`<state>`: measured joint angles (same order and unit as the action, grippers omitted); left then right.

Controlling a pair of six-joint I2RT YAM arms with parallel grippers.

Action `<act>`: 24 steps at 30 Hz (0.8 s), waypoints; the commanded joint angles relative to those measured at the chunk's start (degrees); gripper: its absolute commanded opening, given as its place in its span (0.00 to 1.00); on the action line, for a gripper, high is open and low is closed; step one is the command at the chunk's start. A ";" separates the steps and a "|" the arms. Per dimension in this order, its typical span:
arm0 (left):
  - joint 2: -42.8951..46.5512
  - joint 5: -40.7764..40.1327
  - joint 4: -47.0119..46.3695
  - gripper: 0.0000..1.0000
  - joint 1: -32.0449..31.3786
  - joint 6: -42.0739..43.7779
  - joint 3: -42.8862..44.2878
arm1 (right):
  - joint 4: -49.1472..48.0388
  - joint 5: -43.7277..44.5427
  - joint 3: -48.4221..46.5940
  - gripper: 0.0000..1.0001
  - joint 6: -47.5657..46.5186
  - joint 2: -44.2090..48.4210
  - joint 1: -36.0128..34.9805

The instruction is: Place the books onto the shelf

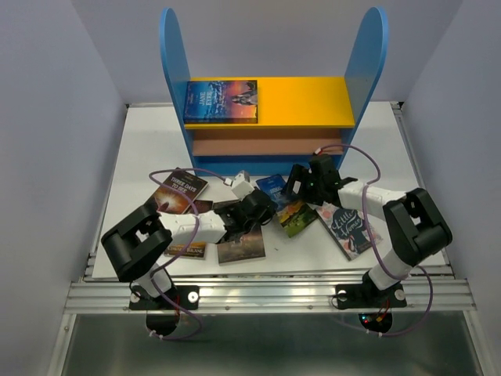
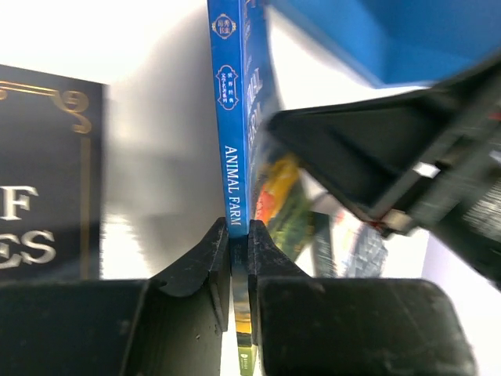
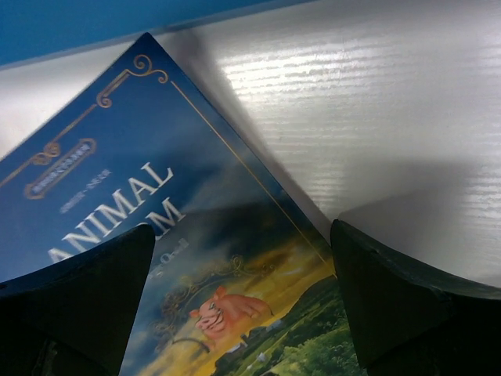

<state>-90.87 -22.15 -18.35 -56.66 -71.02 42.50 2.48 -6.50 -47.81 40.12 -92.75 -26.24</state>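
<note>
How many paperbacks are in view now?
6: blue book on the yellow shelf board; blue Animal Farm in the left gripper; three dark covers and grey Little Women on the table.

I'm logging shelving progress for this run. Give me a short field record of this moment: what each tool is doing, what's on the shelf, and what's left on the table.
left tool: shut on the Animal Farm book, pinching its spine end
right tool: open, jaws wide over that book's cover
shelf: one blue book flat on the yellow upper board
table: Little Women book at right, dark book at left, others near the arms
progress: one shelved, rest not yet
</note>
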 commanded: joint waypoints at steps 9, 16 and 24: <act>13.86 -6.31 -2.58 0.00 -4.24 4.40 -2.60 | 7.54 2.19 0.61 1.00 -3.38 16.97 -1.89; 20.73 -10.62 0.58 0.00 -5.03 8.87 -1.64 | 9.12 6.24 4.30 1.00 -0.04 28.67 -1.89; 28.71 -11.42 -0.72 0.00 -6.44 15.55 -0.93 | 15.70 9.83 6.24 1.00 5.84 35.44 -1.89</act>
<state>-67.24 -30.57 -14.28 -62.04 -61.01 38.92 14.90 -0.49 -41.95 43.18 -59.42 -27.83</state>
